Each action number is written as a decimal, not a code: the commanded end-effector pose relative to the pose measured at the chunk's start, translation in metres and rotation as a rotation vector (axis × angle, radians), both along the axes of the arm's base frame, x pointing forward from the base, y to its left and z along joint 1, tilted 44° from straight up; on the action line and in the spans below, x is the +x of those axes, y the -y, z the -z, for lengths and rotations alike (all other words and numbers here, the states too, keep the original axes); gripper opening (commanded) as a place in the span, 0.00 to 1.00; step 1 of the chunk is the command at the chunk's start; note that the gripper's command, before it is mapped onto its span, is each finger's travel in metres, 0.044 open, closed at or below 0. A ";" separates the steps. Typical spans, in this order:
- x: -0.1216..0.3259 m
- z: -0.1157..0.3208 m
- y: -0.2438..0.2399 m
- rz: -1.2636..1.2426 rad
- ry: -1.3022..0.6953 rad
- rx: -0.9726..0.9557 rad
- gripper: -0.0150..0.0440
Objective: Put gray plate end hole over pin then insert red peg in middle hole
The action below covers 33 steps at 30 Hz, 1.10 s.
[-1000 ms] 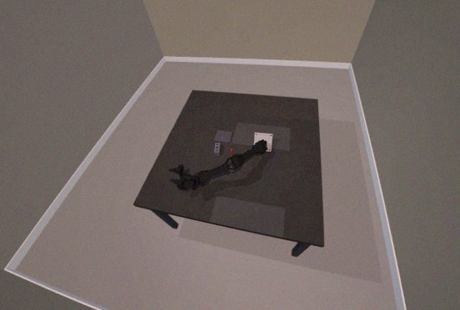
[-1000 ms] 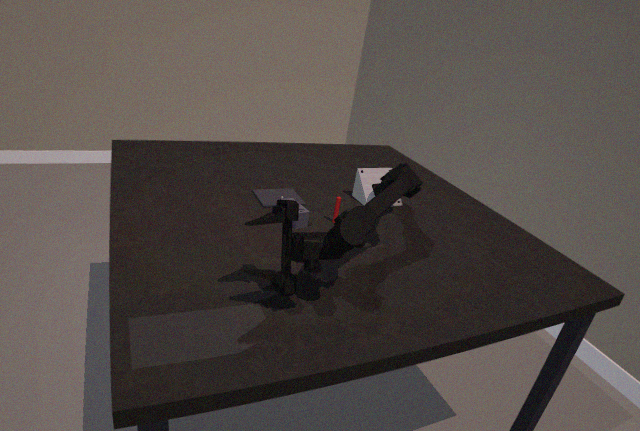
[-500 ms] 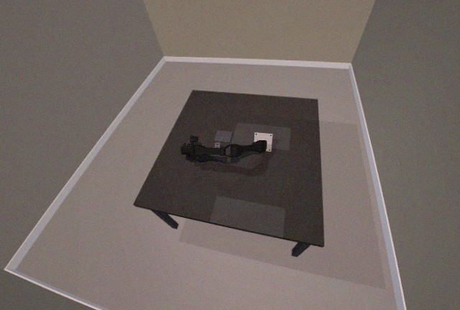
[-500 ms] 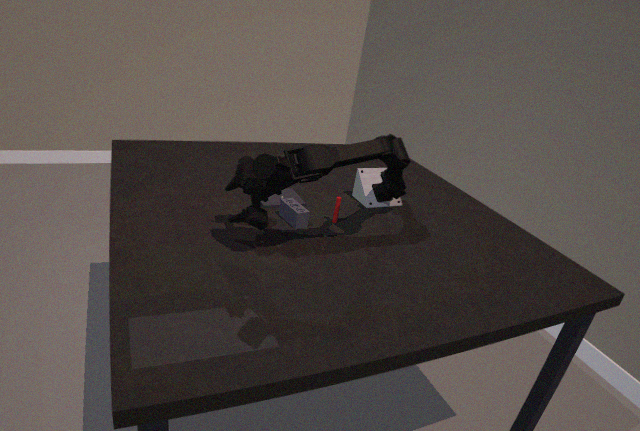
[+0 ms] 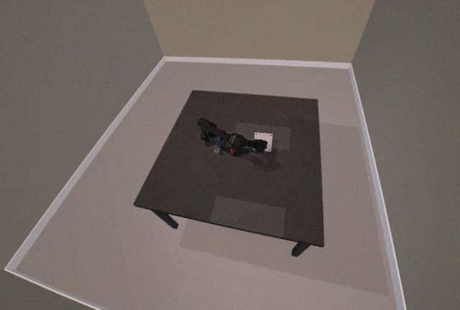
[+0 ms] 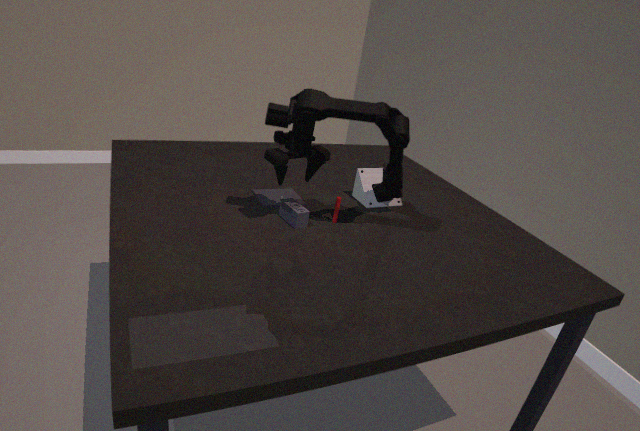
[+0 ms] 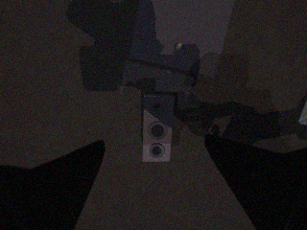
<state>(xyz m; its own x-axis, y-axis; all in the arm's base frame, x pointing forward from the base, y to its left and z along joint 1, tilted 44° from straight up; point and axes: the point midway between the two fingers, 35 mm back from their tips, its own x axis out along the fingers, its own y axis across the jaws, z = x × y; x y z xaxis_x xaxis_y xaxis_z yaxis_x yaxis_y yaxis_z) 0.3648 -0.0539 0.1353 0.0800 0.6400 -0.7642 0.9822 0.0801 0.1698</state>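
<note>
My gripper [image 6: 294, 181] [image 7: 155, 142] is open and empty. It points down, above the table. A gray block [image 5: 216, 150] [image 6: 296, 215] [image 7: 164, 140] with round holes in its top lies below the gripper, centred between the fingertips in the wrist view. A flat gray slab [image 6: 276, 194] lies behind the block in the exterior view and is largely hidden by the arm in the top view. I cannot make out the pin, or tell surely which piece is plate or base. The red peg [image 5: 232, 152] [image 6: 337, 209] stands upright beside the block, toward the arm's mount.
The white mount [image 5: 257, 136] [image 6: 364, 186] carries the arm. The arm arches above the red peg and the area between the mount and the block. Pale light patches and the arm's shadows fall on the dark table [image 5: 241, 180] [image 6: 336, 271].
</note>
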 end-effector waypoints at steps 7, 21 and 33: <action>-0.006 0.007 -0.018 0.045 -0.052 0.059 1.00; -0.006 0.032 -0.042 0.045 -0.051 0.060 1.00; -0.003 0.046 -0.055 0.045 -0.051 0.060 1.00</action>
<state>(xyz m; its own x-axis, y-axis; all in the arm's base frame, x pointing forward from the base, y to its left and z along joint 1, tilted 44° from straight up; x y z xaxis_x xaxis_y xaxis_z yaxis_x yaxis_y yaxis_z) 0.3630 -0.0023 0.0927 0.0765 0.6772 -0.7318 0.9909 0.0301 0.1315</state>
